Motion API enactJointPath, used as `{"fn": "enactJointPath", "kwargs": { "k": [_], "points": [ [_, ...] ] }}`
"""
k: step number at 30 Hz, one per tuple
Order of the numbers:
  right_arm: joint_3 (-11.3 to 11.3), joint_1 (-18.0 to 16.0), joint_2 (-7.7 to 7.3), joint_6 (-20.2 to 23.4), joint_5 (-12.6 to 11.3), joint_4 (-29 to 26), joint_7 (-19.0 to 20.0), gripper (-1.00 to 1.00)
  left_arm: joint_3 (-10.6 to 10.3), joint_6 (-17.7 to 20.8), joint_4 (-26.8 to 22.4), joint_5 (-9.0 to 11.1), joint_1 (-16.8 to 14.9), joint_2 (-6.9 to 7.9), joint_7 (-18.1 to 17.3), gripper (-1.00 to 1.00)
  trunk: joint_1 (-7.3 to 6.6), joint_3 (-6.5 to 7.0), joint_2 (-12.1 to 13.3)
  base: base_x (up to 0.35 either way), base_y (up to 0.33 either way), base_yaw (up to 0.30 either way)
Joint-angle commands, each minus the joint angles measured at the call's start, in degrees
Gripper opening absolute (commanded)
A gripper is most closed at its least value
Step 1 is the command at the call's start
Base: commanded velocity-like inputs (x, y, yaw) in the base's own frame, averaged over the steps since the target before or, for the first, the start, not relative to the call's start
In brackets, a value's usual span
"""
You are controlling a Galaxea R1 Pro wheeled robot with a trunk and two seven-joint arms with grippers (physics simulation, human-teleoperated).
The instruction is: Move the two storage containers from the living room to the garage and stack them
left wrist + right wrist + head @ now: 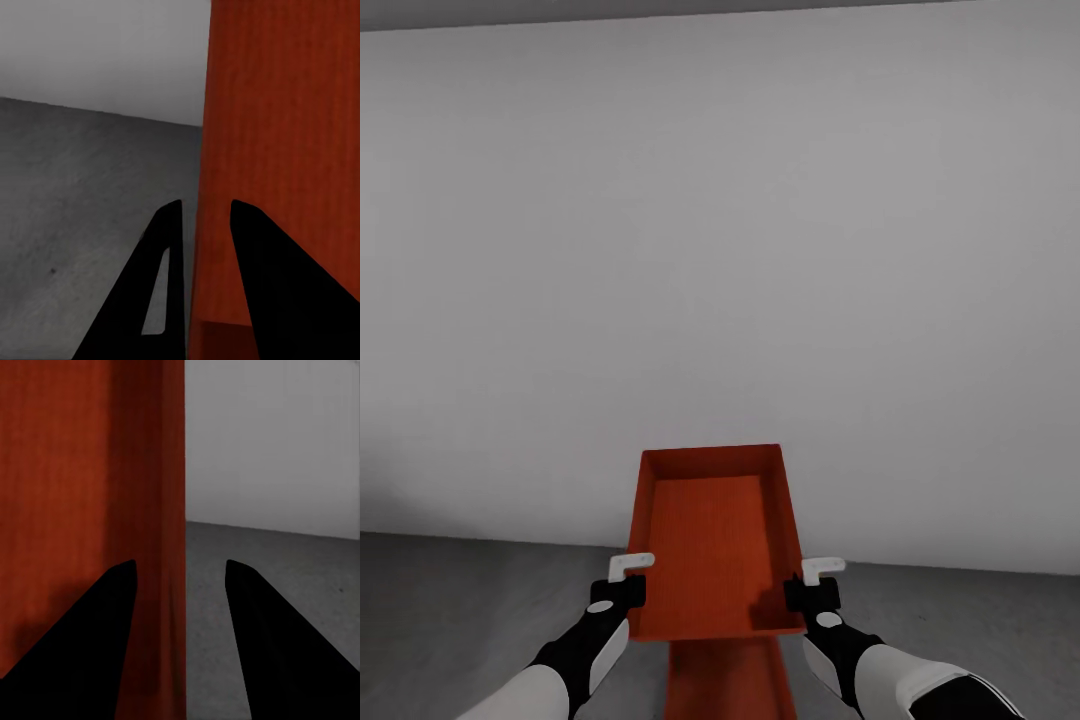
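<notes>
1. Orange-red rectangular topless storage container, plain, with low straight walls, hangs in the air between the two arms in the head view, its long axis running from near to far and its open top facing up.
2. Second orange-red container of the same colour lies directly beneath the first at the near edge of the head view, on the dark grey rough concrete floor; only a short stretch of it is visible, so its exact contact with the upper box cannot be told.
3. Left gripper, black with a white finger, sits at the near left wall of the held box.
4. In the left wrist view, the left gripper has one dark finger on the outer side of the orange-red wall and the other on the inner side, pinching that wall.
5. Right gripper sits at the near right wall, level with the left one.
6. In the right wrist view, the right gripper straddles the box's right wall, but its fingers stand well apart with a gap to the outer finger, so a firm clench cannot be told.
7. Plain pale grey wall of the garage rises just beyond the far end of the box, meeting the concrete floor along a straight line.
</notes>
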Motion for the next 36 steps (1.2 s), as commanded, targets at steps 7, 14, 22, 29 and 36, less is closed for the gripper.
{"fn": "enactJointPath", "kwargs": {
  "k": [7, 14, 22, 29, 36],
  "points": [
    [-1.9, -0.1, 0.00, -4.9, 1.1, -0.2, 0.8, -1.00, -0.2, -0.1, 0.1, 0.7, 0.0, 1.07, 0.6, -1.00, 0.01, -0.10, -0.1, 0.000, 0.000, 0.036],
    [-2.0, -0.1, -0.06, -4.8, 1.0, -0.2, 0.8, -1.00, -0.2, -0.1, 0.1, 0.7, 0.0, 1.04, 0.7, -1.00, 0.01, -0.10, -0.1, 0.000, 0.000, -0.019],
    [-2.1, -0.1, -0.26, -4.8, 1.0, -0.2, 0.8, -1.00, -0.2, -0.1, 0.0, 0.7, 0.0, 1.03, 0.7, -1.00, 0.01, -0.10, -0.1, 0.000, 0.000, -0.197],
    [-2.0, -0.1, -0.10, -4.9, 1.0, -0.2, 0.8, -1.00, -0.2, -0.1, 0.1, 0.7, 0.0, 1.06, 0.7, -1.00, 0.01, -0.10, -0.1, 0.000, 0.000, -0.010],
    [-2.0, -0.1, -0.11, -4.9, 1.3, -0.2, 0.8, -1.00, -0.2, 0.0, 0.0, 0.7, 0.0, 1.01, 0.7, -1.00, 0.01, -0.10, -0.1, 0.000, 0.000, 0.000]
  ]
}}
